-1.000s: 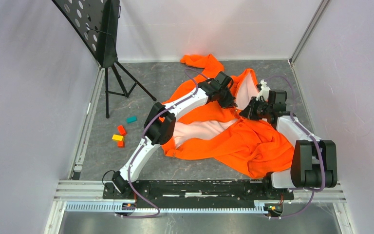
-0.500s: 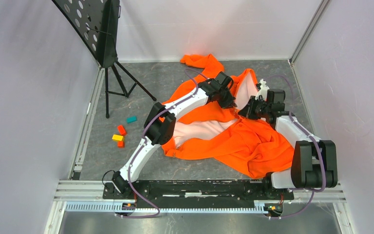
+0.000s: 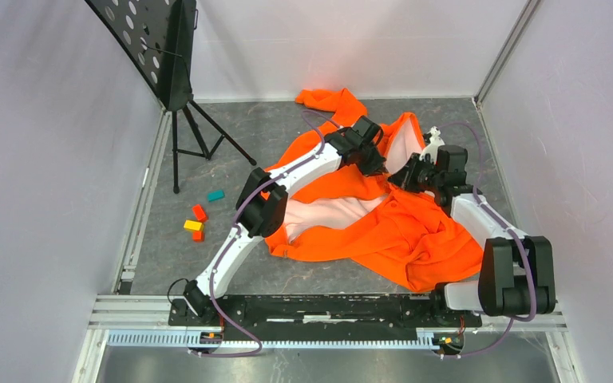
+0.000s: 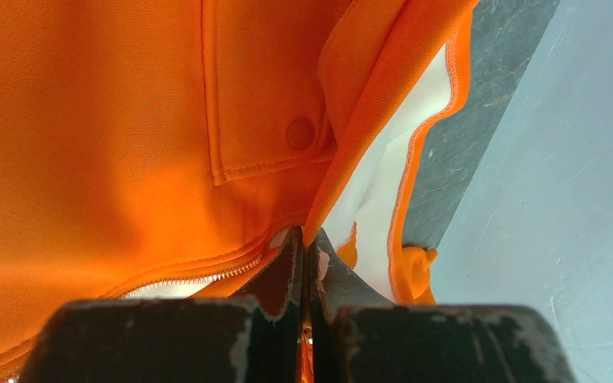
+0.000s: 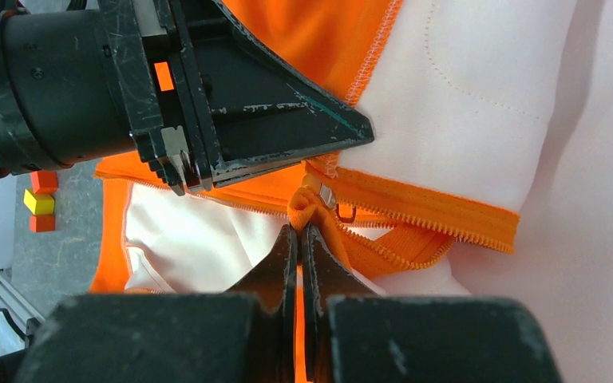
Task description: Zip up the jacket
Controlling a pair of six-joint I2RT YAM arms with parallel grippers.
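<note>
The orange jacket (image 3: 383,223) lies open on the grey floor, its pale lining (image 3: 331,211) showing. My left gripper (image 3: 377,163) is shut on the jacket's front edge (image 4: 343,171), beside a snap pocket (image 4: 300,133) and the zipper teeth (image 4: 199,279). My right gripper (image 3: 405,173) is shut on a bunched fold of the orange zipper tape (image 5: 307,209), just below the metal slider (image 5: 325,194). In the right wrist view the left gripper (image 5: 287,132) hangs right above that fold. The two zipper sides (image 5: 423,209) diverge to the right of the slider.
A black music stand (image 3: 172,56) on a tripod stands at the back left. Small coloured blocks (image 3: 195,219) and a teal block (image 3: 215,195) lie left of the jacket. Pale walls enclose the floor; a metal rail (image 3: 327,307) runs along the near edge.
My right gripper has shifted slightly back and left with the zipper fold, closer to the left gripper. The left arm has hardly moved.
</note>
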